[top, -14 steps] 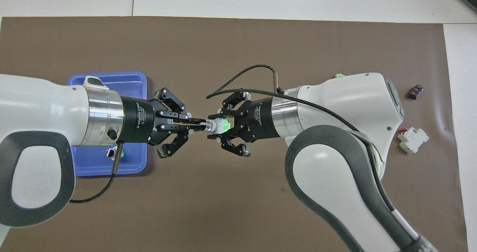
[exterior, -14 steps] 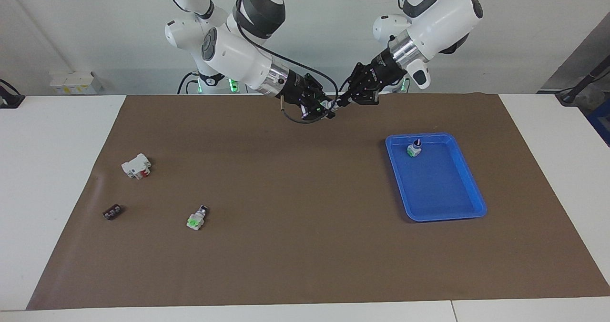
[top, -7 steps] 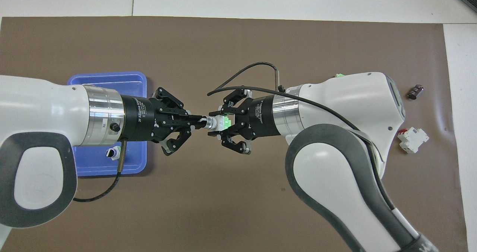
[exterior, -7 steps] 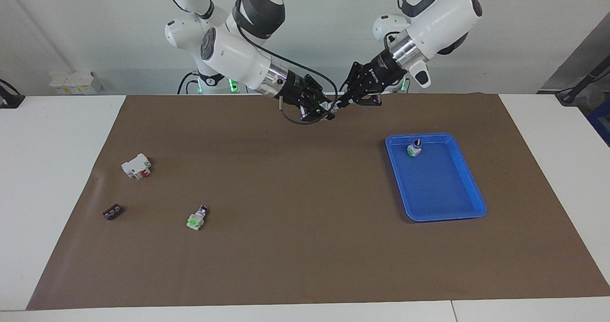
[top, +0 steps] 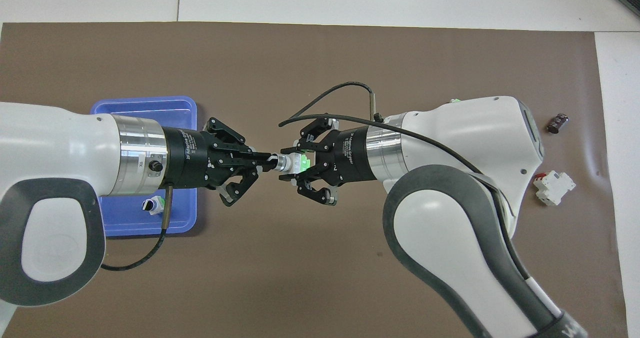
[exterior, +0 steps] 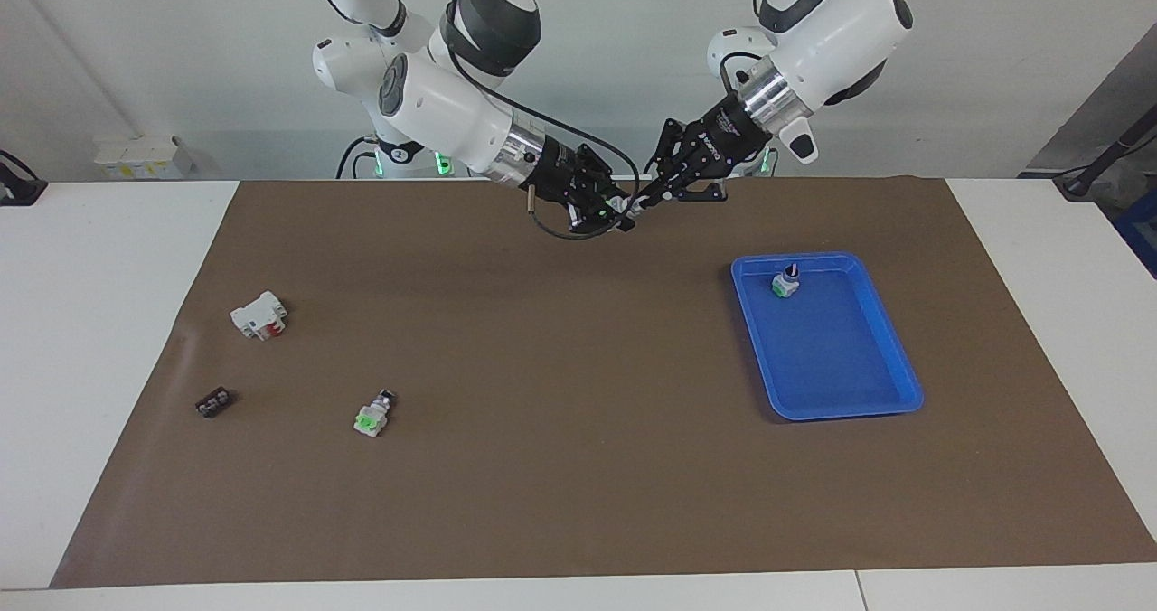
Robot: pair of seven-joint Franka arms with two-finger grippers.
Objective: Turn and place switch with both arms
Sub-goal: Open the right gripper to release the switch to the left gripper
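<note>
switch (top: 296,163): held aloft over the brown mat (exterior: 578,466), body clamped by right gripper (top: 300,164). left gripper (top: 266,163): pinched on its knob. blue tray (exterior: 890,340): toward left arm's end, containing second switch (exterior: 785,282).

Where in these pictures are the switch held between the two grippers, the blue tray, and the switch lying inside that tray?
held switch (top: 299,163): overhead view, on its green and white body.
blue tray (exterior: 845,358): facing view, on its bare floor.
switch in the tray (exterior: 785,284): facing view, on its pale body below the black knob.
</note>
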